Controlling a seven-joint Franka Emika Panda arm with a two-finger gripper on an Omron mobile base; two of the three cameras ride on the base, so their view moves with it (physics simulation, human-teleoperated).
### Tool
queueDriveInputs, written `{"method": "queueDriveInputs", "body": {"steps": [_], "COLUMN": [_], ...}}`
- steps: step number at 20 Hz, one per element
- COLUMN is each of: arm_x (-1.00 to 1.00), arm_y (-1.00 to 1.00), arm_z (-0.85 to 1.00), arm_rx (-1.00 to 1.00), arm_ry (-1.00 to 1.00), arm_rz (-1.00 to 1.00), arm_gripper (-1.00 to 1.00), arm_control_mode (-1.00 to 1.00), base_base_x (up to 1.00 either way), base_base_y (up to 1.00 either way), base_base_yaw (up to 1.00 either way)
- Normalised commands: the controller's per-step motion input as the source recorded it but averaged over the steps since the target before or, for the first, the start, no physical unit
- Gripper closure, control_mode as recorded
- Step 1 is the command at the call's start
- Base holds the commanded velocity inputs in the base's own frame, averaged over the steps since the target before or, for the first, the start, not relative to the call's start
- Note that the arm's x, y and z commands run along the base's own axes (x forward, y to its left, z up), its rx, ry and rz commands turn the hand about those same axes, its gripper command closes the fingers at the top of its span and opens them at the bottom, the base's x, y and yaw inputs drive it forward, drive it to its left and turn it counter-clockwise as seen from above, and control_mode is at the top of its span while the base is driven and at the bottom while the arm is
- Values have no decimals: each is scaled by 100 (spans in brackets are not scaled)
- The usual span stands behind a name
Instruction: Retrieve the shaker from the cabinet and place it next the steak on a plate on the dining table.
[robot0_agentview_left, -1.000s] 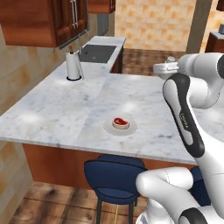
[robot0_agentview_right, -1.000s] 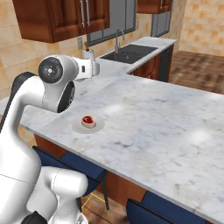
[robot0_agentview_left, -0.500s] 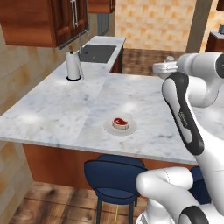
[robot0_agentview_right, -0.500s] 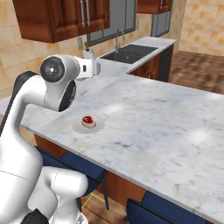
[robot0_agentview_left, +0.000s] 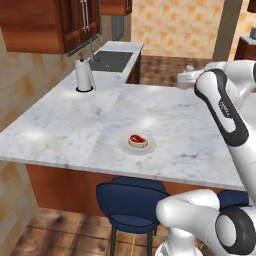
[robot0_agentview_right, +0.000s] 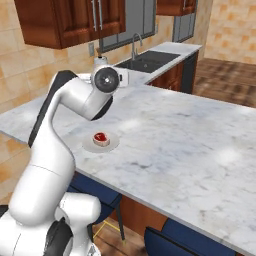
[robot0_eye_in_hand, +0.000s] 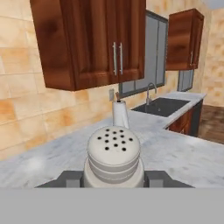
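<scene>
The large white-grey veined marble tabletop on its reddish wooden base spread across both base views, with a dark blue stool tucked under its near edge; above it, reddish-brown wooden wall cabinets with long metal handles hung against the tan tiled wall; at the far end a dark sink with a curved tap sat let into the counter; beside it stood a tall white paper-towel roll. The white arm with dark joints reached up and forward over the slab, well above it. Near the front edge lay a flat round white plate; on its middle rested a small round red-and-brown steak with a pale rim. In the hand view the tool was pinching a small pale grey cylindrical shaker with a lighter rounded perforated cap; a dark finger tip showed against each flank of the shaker's body; the shaker was held upright in the air, well apart from the plate and the steak, its cap dotted with small dark holes.
</scene>
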Motion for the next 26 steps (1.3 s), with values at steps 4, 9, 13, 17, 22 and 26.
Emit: {"method": "queueDriveInputs", "body": {"steps": [4,9,13,17,22,26], "arm_x": [0,0,0,0,0,5], "arm_y": [-23,-3,-21,-11,0,0], "arm_z": [-38,-18,-24,-52,-48,-49], "arm_rx": [-19,-30,-10,-12,-2,2], "arm_ry": [0,-3,-1,-1,0,0], "arm_rz": [15,9,5,4,1,0], "arm_gripper": [100,100,100,100,100,100], "arm_control_mode": [-100,-100,-100,-100,-100,-100], "base_base_x": [0,0,0,0,0,0], "base_base_y": [0,0,0,0,0,0], "base_base_yaw": [0,0,0,0,0,0]}}
